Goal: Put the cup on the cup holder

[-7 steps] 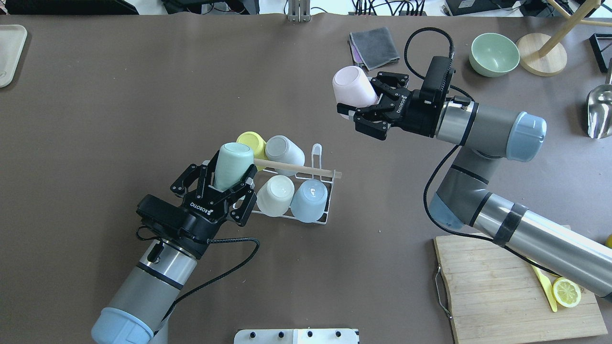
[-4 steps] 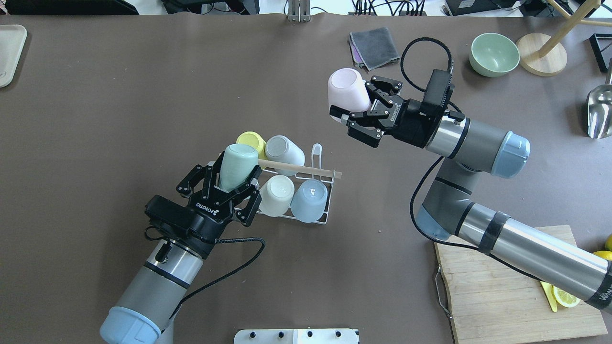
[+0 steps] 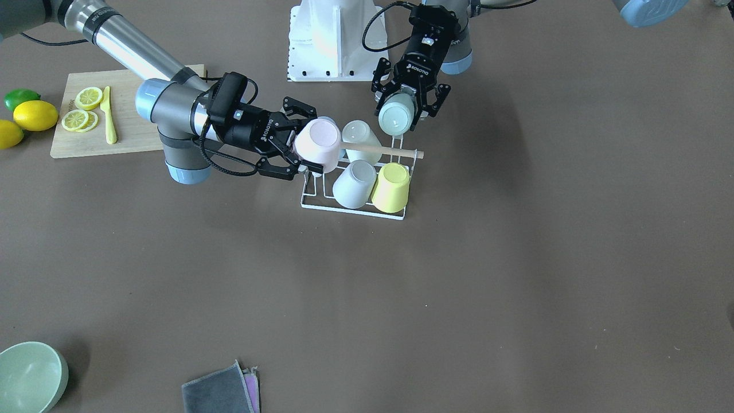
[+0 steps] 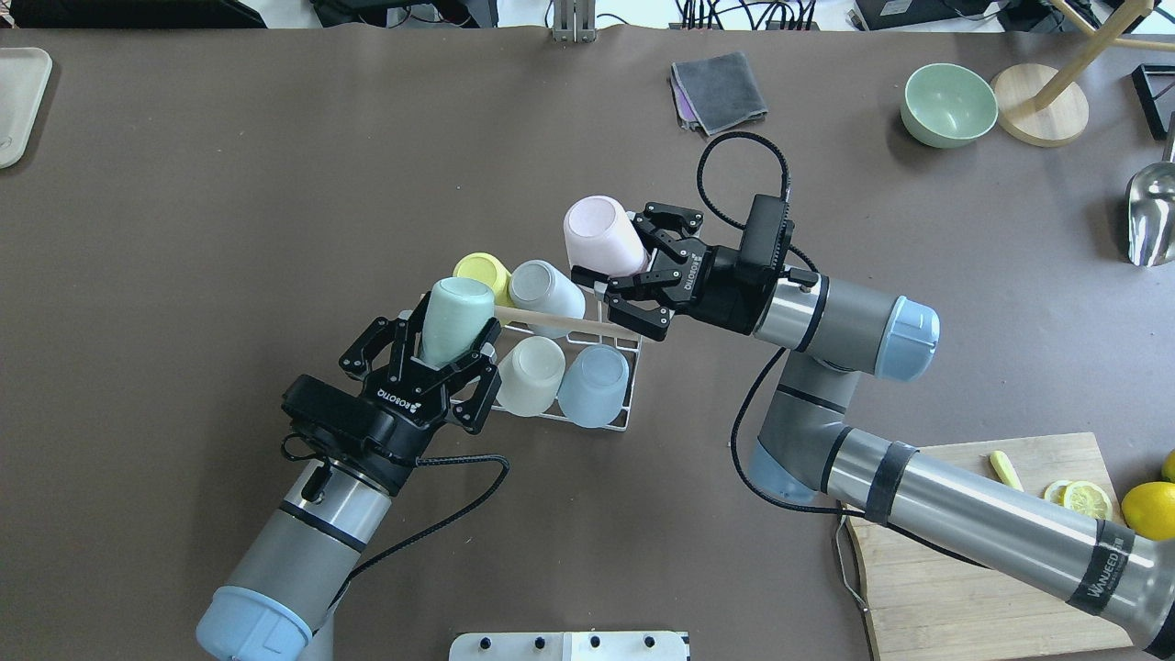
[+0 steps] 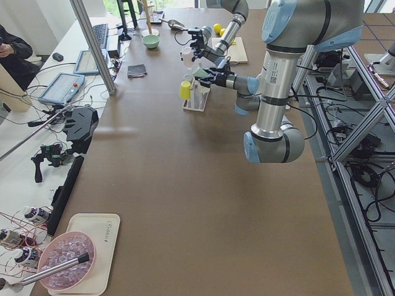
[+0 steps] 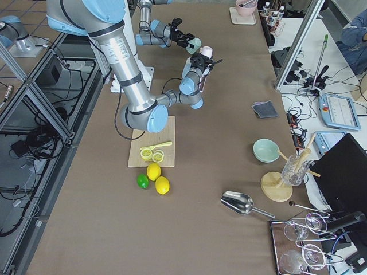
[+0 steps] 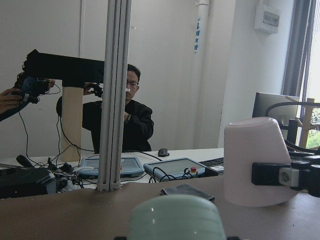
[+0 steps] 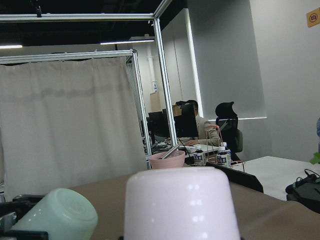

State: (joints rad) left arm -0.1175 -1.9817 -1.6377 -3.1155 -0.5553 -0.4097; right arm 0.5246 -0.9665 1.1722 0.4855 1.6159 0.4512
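Note:
The white wire cup holder (image 4: 608, 294) with a wooden rod (image 4: 574, 323) stands mid-table, also in the front view (image 3: 344, 210). It carries a yellow (image 4: 482, 270), a grey-white (image 4: 546, 289), a cream (image 4: 531, 375) and a light blue cup (image 4: 595, 386), all upside down. My left gripper (image 4: 450, 347) is shut on a mint cup (image 4: 454, 319), tilted at the rack's near left corner. My right gripper (image 4: 617, 259) is shut on a pink cup (image 4: 601, 237), held bottom up above the rack's far right end. Both cups show in the front view: mint (image 3: 395, 117), pink (image 3: 317, 145).
A grey cloth (image 4: 719, 90), a green bowl (image 4: 949, 104) and a wooden stand (image 4: 1040, 103) lie at the far right. A metal scoop (image 4: 1152, 216) is at the right edge. A cutting board (image 4: 973, 597) with lemon slices is at the near right. A tray (image 4: 18, 101) is far left.
My right arm has carried the pink cup left and nearer, from open table to just over the rack's far right end. My left gripper with the mint cup has barely moved.

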